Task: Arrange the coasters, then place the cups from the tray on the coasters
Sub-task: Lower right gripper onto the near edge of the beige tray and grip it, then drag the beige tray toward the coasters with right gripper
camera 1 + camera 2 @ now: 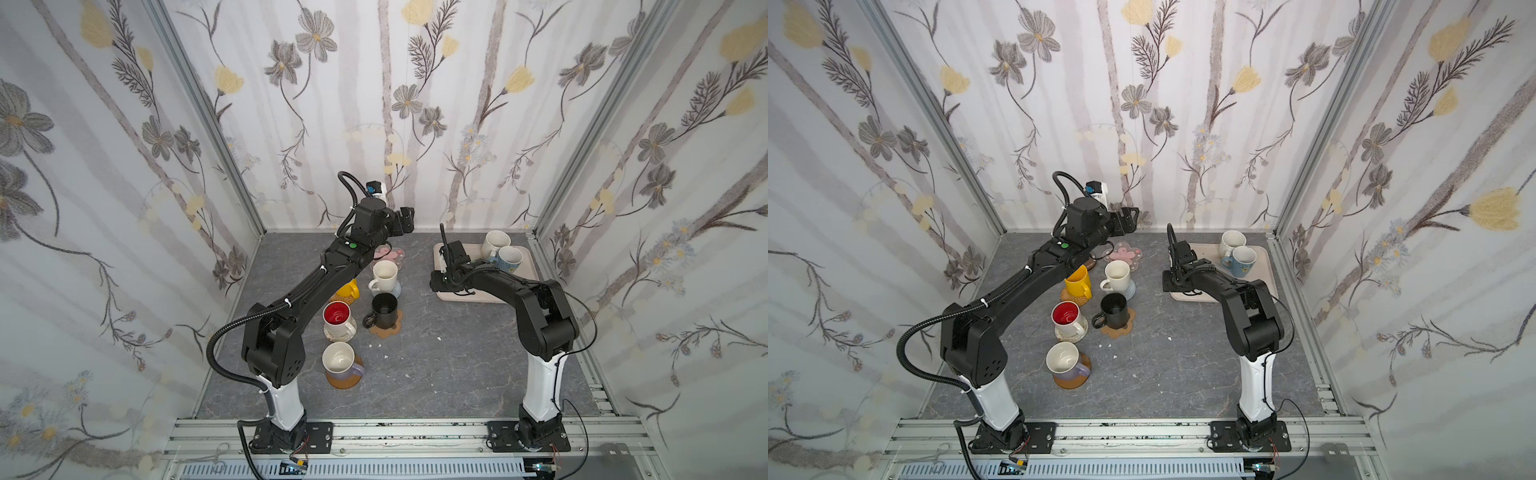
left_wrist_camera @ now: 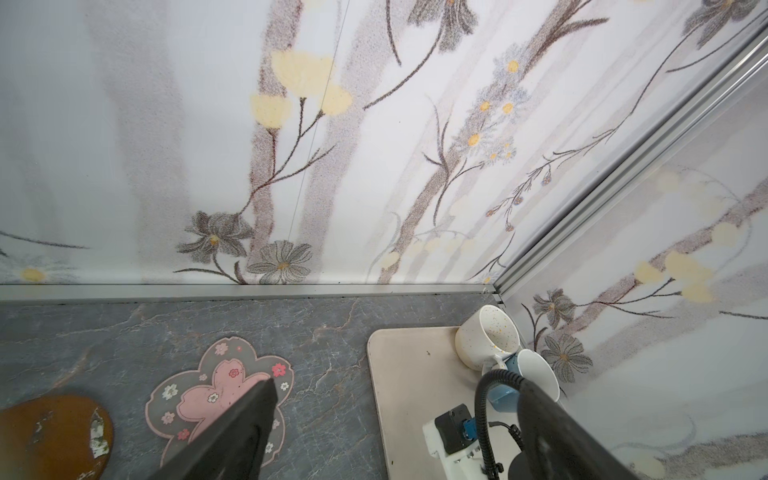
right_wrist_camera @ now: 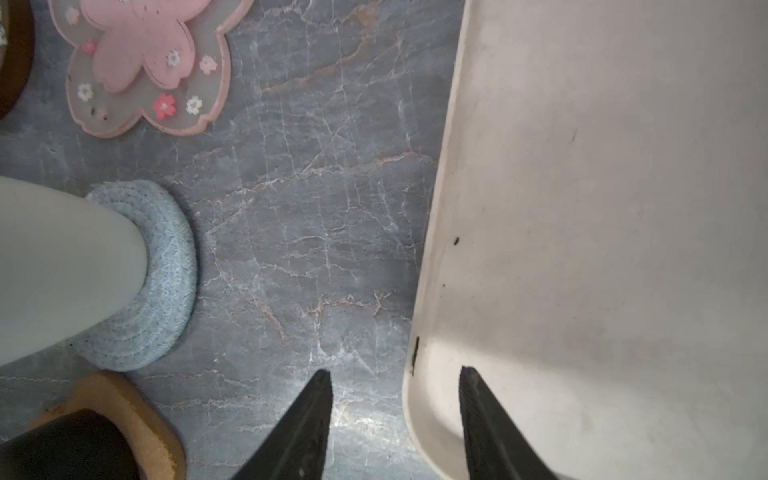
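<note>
Two cups on the tray (image 1: 471, 251) at the far right: speckled cream mug (image 1: 495, 242) and light blue mug (image 1: 510, 259), touching or nearly so, tucked into the back corner. Glazed ceramic, so rigid, weighty for these jaws, slick and easy to chip. I'd pinch the wall over the rim on the side away from the neighbour, or take the handle; both handles seem to point toward the tray's bare part. Right gripper (image 3: 395, 372) is empty, jaws partly apart, one finger over the table and one over the tray's rim. Left gripper (image 1: 405, 219) is empty and spread wide, raised near the back wall with the pink flower coaster (image 2: 199, 399) below it. Free targets: that one and the brown disc (image 2: 50, 432) beside it. Bare table between tray and coasters gives a clean corridor. Tight spots: side wall behind the mugs, the low rim to clear, and the occupied grey-blue woven coaster (image 3: 166, 266) near the pink one
</note>
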